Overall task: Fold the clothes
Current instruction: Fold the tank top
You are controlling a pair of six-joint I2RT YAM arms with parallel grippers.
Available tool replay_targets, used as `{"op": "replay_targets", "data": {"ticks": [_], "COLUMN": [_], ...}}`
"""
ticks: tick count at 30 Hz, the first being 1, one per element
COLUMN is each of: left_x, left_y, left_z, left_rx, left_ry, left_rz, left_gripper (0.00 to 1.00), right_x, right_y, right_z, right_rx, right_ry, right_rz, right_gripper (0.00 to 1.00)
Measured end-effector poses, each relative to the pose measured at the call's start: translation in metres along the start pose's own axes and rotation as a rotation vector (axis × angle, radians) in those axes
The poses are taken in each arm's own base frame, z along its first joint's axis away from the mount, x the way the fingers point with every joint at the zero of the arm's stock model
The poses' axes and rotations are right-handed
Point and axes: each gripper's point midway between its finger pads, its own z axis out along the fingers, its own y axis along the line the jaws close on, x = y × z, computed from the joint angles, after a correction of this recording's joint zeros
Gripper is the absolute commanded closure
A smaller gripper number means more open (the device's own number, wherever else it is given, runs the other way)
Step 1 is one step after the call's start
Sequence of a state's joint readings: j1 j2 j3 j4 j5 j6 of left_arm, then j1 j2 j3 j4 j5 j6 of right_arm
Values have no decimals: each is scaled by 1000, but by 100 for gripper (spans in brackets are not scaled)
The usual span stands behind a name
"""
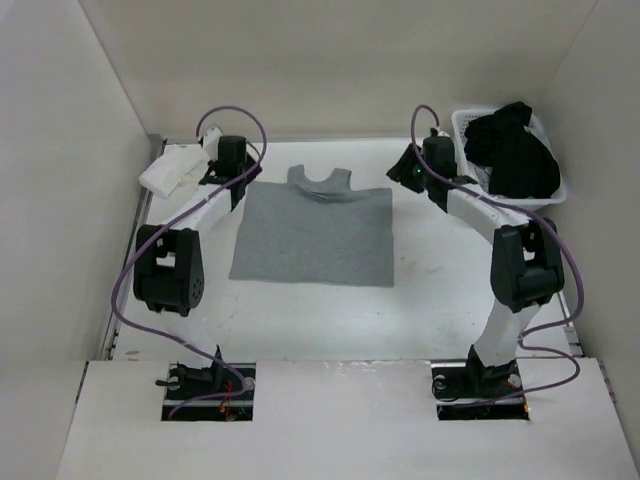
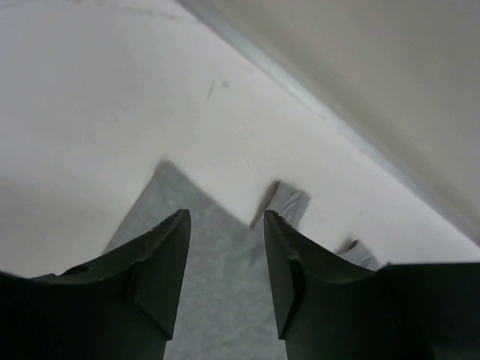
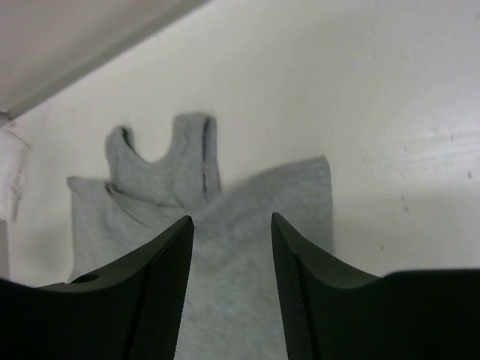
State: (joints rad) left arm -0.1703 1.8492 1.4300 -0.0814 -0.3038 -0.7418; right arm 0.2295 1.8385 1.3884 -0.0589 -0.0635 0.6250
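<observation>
1. Our left gripper (image 2: pixel 225 217) hangs just above the tank top's (image 1: pixel 312 238) far-left corner. Its jaws are well apart, with nothing between them.
2. Our right gripper (image 3: pixel 231 221) is at the far-right corner of the tank top, also spread wide and holding nothing.
3. The tank top lies flat on the table (image 1: pixel 300 320), midway between the arms. A straight upper edge crosses the base of the shoulder straps, so we judge the hem has already been brought up over the body.
4. To do this step well, we would lift both grippers straight off the cloth so no finger drags the top layer askew. For the next fold we would pinch both layers together at one side's corners.
5. To the tank top's left lies a small white cloth (image 1: pixel 170 170). To its right stands a white basket (image 1: pixel 462 122) holding black garments (image 1: pixel 515 150). We should keep our sweeps short of both.
6. We can read no brand, label or writing anywhere.
</observation>
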Motion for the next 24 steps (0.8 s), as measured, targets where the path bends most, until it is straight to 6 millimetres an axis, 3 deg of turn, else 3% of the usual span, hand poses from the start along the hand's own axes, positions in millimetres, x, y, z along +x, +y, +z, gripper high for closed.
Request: {"op": "replay_targets", "data": {"ticks": [2,6,9,11,16,24], "left_x": [30,87,113,123,134,159], "left_y": [31,101,139,161,194,217], "left_z": [-16,-82,-128,-148,-172,-177], "left_rx": [-36,-79,-62,-55,-63,-112], "left_ry": [46,111,126,123,118,199], "left_rz": [13,-9,-59,-112,-216,-261], "left_gripper": [61,65,66,66,64,62], "right_x": [25,107,168,194,220,227], "right_y": [-12,-32,-31,-26,-37,-62], "right_z": [-4,-48,-98,-124,-154,-162], "right_rx": [20,45,0,-45,-63,-5], "right_ry": [32,120,173,188,167,139], "right_rz": [-4,-42,-81,-101,-91,-46], "right_gripper": [56,91,96,93,77,55]}}
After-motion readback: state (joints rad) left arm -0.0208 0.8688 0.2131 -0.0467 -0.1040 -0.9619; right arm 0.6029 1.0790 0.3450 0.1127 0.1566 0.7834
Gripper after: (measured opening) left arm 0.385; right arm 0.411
